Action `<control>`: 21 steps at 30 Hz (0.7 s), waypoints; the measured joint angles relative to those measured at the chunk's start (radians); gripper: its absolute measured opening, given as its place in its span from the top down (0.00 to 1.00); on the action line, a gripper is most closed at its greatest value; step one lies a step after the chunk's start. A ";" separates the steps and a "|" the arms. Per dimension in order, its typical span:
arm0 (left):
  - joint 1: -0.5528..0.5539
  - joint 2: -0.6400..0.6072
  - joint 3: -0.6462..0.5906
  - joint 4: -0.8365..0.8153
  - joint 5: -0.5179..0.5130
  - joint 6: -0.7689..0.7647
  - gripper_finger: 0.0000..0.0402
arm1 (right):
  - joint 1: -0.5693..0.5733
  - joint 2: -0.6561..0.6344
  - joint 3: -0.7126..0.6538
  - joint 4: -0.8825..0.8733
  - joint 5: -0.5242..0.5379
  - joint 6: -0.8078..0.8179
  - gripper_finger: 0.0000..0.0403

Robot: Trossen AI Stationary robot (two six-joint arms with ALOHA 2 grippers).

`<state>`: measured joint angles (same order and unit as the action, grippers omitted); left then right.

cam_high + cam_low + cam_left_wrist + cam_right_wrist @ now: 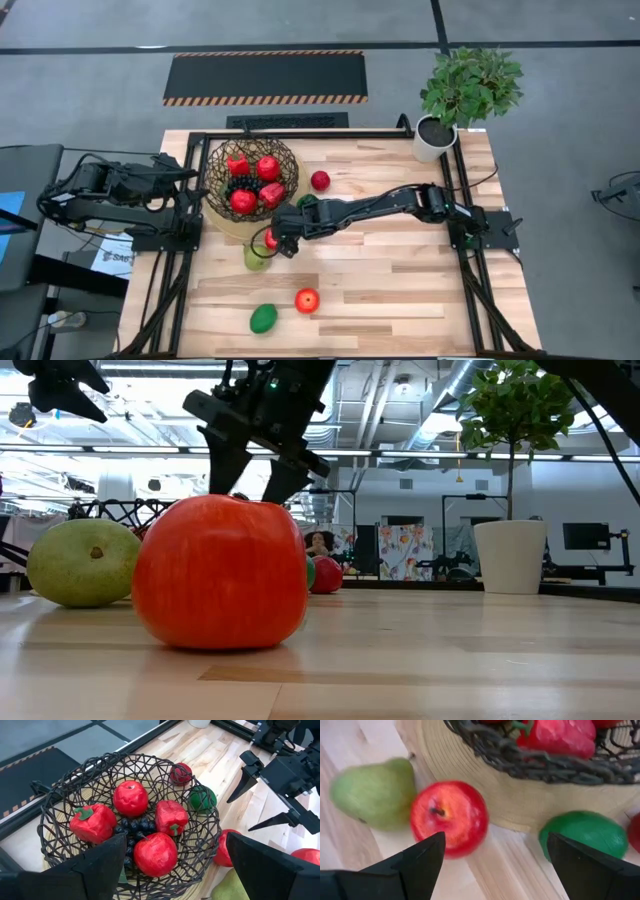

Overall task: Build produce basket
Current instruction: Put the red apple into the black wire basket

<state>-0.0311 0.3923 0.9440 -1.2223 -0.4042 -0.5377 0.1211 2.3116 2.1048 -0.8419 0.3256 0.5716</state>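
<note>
Dark open-weave wire basket sits on your wooden table, holding red produce. Your right tool hovers wide open, empty, over a red apple beside a yellow-green pear. Left tool, open, faces the basket.

A basket sits left of centre on the table, holding several fruits around a grape bunch. An apple and a pear lie just beside its near edge. Another apple lies to its right. An oval fruit and one more apple lie side by side near the front. A potted plant stands at the far right corner.
</note>
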 joint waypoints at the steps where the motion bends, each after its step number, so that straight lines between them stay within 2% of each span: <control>1: 0.000 0.000 0.000 0.000 0.000 0.000 0.18 | 0.001 0.000 0.000 0.014 0.000 0.000 0.08; 11: 0.000 0.000 0.000 0.001 -0.001 -0.006 0.18 | 0.024 0.000 0.000 0.077 0.062 0.031 0.08; 16: 0.000 0.000 0.000 0.001 -0.002 -0.006 0.18 | 0.037 0.000 0.000 0.102 0.125 0.041 0.08; 21: 0.000 0.000 0.000 0.001 -0.002 -0.006 0.18 | 0.045 0.000 0.000 0.103 0.133 0.041 0.08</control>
<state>-0.0311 0.3920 0.9440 -1.2217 -0.4064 -0.5438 0.1658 2.3116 2.1048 -0.7387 0.4586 0.6128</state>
